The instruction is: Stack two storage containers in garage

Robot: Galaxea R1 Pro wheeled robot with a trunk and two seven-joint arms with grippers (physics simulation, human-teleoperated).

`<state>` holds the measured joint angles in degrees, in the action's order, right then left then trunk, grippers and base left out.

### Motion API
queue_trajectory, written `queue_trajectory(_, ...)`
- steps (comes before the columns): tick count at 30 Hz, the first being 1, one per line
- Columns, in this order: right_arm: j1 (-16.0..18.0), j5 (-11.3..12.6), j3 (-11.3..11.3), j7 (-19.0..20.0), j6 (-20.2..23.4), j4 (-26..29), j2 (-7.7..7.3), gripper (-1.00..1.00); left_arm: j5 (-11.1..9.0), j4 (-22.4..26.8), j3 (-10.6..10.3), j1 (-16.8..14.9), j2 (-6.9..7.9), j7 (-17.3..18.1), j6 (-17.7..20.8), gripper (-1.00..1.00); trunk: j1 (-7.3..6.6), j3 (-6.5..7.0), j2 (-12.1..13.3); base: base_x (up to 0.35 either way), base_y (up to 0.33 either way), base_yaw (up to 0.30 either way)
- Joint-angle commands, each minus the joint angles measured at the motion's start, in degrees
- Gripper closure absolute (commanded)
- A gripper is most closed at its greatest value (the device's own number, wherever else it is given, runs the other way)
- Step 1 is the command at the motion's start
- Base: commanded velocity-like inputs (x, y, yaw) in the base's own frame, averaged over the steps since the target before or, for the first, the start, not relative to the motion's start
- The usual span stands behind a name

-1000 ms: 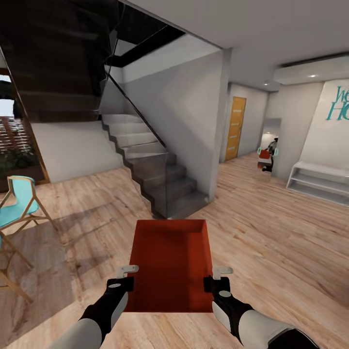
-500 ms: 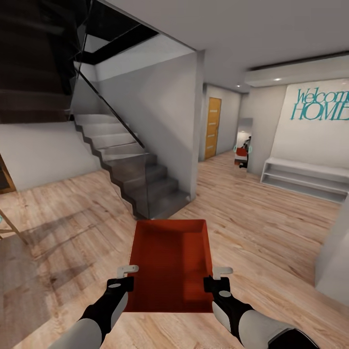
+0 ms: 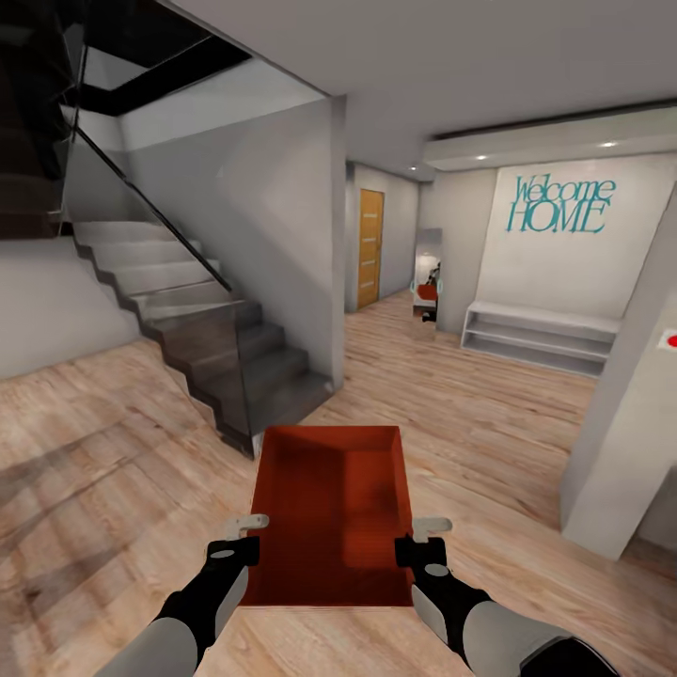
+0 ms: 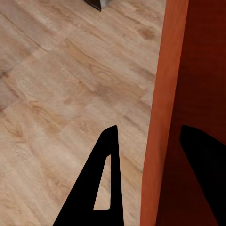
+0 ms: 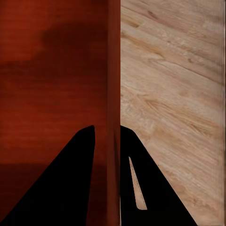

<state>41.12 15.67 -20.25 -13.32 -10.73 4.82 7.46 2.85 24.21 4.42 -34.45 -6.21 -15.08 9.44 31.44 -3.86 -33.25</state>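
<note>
Nearest, the left gripper point(image 3: 246, 528) and right gripper point(image 3: 425, 532) hold one bin point(image 3: 331, 512) between them, out in front of the trunk and above the plank floor point(image 3: 489, 442). Each gripper pinches a long side wall: in the left wrist view the wall point(image 4: 165, 113) runs between the two dark fingers point(image 4: 101, 183), one outside and one inside the bin. In the right wrist view the fingers point(image 5: 75, 179) stand on either side of the wall point(image 5: 113, 94). Both are therefore closed on the bin. It sits roughly level and looks empty.

This looks like the carry stage, still in the house and not yet in the garage. The walls are thin, so I judge the grip depends on both arms keeping the same spacing and height. Squeezing inward or letting one side drop could twist the bin or let a wall slip out. Turns of the base are best made smoothly, with the bin kept level and close to the body.

Just beyond the bin stands the foot of the stairs point(image 3: 244, 376), with a glass panel point(image 3: 202, 371) along them. The pillar point(image 3: 621, 414) on the right narrows the way, so a middle line through leaves the most room. Farther off are the white shelf point(image 3: 541, 337), the mirror point(image 3: 428, 277) and the wooden door point(image 3: 370, 247) at the hall's end, which may be the way on.
</note>
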Motion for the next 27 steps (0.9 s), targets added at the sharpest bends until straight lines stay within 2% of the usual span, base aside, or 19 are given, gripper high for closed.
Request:
queue_trajectory(1, 0.09, 0.41, 1.17, -0.13, -0.34, -0.01, 0.01, 1.00, 0.57, 0.13, 0.50, 0.00, -0.03, -0.11, 0.41, 1.00, 0.05, -0.11, -0.09, 0.315, 0.000, -0.283)
queue_trajectory(6, 0.06, 0.41, 1.17, -0.17, -0.35, 0.01, 0.03, 1.00, 0.58, 0.13, 0.50, 0.00, -0.03, -0.09, 0.41, 1.00, 0.05, -0.11, -0.09, 0.320, 0.000, -0.125)
queue_trajectory(27, 0.09, 0.41, 1.17, -0.13, -0.34, 0.01, 0.02, 1.00, 0.58, 0.13, 0.50, 0.00, 0.05, -0.12, 0.41, 1.00, 0.05, -0.11, -0.09, 0.322, 0.000, -0.002)
